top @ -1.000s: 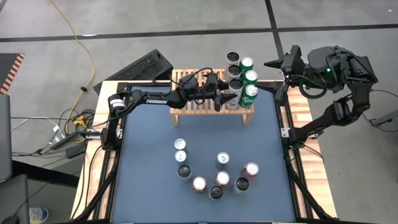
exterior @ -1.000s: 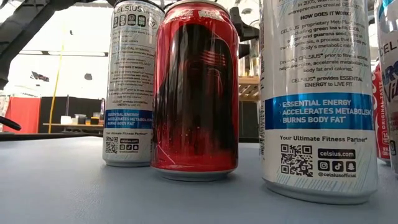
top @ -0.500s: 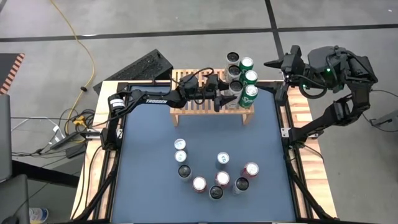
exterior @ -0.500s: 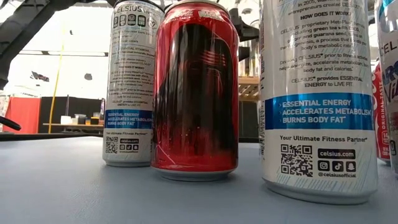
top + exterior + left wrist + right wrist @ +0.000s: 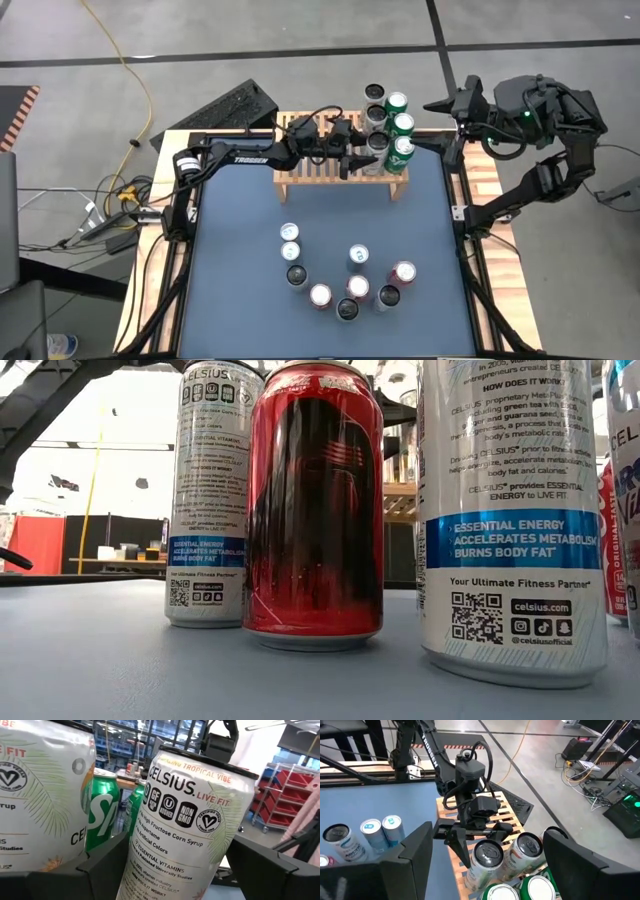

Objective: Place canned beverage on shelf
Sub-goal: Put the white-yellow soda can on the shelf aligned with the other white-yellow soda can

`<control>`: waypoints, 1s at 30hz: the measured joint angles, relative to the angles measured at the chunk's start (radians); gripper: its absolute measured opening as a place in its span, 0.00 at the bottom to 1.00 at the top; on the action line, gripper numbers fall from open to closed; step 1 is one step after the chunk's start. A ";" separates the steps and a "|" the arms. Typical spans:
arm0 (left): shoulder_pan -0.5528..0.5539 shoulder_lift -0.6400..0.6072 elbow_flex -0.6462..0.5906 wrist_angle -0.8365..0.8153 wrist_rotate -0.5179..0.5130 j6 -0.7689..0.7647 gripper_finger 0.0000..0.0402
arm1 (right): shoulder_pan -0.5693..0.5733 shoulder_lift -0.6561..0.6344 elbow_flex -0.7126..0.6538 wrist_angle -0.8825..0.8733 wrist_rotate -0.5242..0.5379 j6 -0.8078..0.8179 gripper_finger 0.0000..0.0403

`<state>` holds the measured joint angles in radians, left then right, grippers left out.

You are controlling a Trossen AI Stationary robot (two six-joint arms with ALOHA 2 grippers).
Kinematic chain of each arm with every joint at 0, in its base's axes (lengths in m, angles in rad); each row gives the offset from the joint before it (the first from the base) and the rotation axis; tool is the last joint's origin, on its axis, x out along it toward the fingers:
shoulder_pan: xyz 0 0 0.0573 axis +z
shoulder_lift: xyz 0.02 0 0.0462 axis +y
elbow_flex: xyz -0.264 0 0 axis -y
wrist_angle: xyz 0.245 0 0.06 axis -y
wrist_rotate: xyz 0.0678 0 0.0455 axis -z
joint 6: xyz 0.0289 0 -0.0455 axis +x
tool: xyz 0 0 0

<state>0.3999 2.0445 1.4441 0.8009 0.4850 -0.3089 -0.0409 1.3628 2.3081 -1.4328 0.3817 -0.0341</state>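
The shelf point(image 5: 312, 168), a low light-wood slatted rack, stands at the table's far edge. On its right end stand a row of white cans and a row of green cans point(image 5: 403, 124). My left gripper point(image 5: 358, 160) reaches in level from the left, open. Its fingers point(image 5: 102, 865) stand on either side of the nearest white Celsius can point(image 5: 192, 825), which stands upright on the slats point(image 5: 487, 854). My right gripper point(image 5: 440, 103) waits open, raised beyond the shelf's right end.
Several more cans stand in a loose cluster on the dark mat in the table's near half point(image 5: 347, 280); three of them fill the low view point(image 5: 315, 500). The shelf's left part point(image 5: 512, 817) is bare slats. A large black slab point(image 5: 235, 105) lies on the floor beyond the table.
My left gripper's fingers have spread a little wider around the white can and its hand has turned slightly. The can stays upright on the shelf.
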 joint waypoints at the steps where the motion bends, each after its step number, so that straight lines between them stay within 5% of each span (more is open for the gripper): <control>1: 0.003 0.000 0.000 -0.001 0.003 -0.001 0.76 | 0.000 0.000 0.000 0.000 0.000 0.000 0.77; 10: 0.000 0.002 -0.001 -0.030 0.010 0.020 0.76 | -0.001 0.016 -0.031 -0.062 0.010 0.007 0.77; 19: 0.026 0.002 0.002 -0.040 0.145 -0.033 0.76 | -0.005 0.077 -0.064 -0.094 0.011 -0.006 0.77; 30: -0.009 0.002 0.014 -0.089 -0.049 0.086 0.76 | -0.027 0.084 -0.064 -0.092 0.010 0.007 0.77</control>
<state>0.3913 2.0468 1.4582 0.7120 0.4362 -0.2230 -0.0681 1.4464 2.2444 -1.5253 0.3916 -0.0269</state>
